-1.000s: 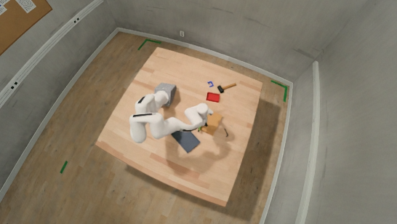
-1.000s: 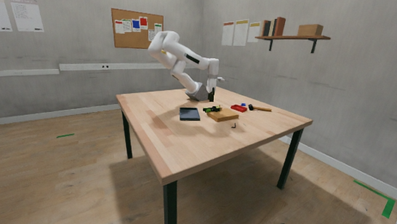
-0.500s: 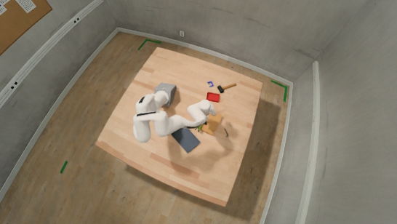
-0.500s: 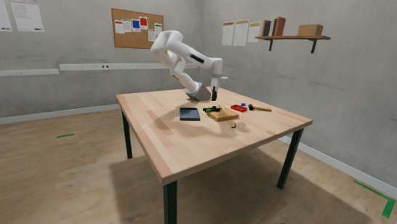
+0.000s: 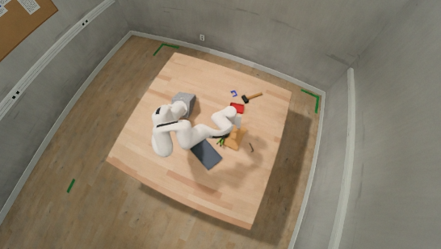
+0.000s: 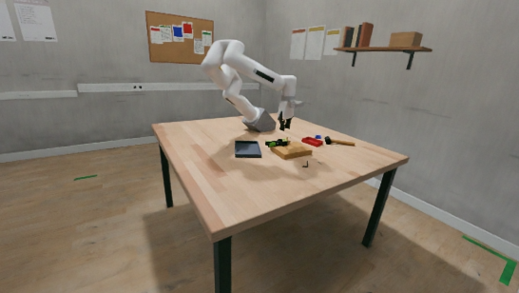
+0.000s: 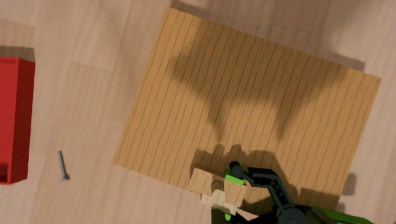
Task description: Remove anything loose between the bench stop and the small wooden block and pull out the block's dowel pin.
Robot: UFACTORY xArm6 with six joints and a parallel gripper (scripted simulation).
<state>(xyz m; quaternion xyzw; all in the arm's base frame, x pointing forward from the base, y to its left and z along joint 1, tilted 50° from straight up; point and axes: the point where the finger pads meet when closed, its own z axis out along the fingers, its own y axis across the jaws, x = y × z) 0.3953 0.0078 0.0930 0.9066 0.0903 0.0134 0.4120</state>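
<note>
The bench board [image 7: 250,115] lies on the table and also shows in the exterior view [image 6: 291,150]. The small wooden block [image 7: 218,189] sits at the board's near edge, at the bottom of the wrist view, and its pin shows as a round end on top. The black and green spring clamp [image 7: 265,192] has its jaws at the block; it also shows in the exterior view [image 6: 277,142]. My gripper [image 6: 284,125] hangs above the board's near side, half open and empty. Its fingers do not show in the wrist view; only their shadow falls on the board.
A red box [image 7: 15,120] lies left of the board, with a small nail [image 7: 62,165] beside it. A dark tray [image 6: 247,148], a hammer [image 6: 338,141], a blue piece [image 6: 317,137] and a small dark key [image 6: 306,165] lie around the board.
</note>
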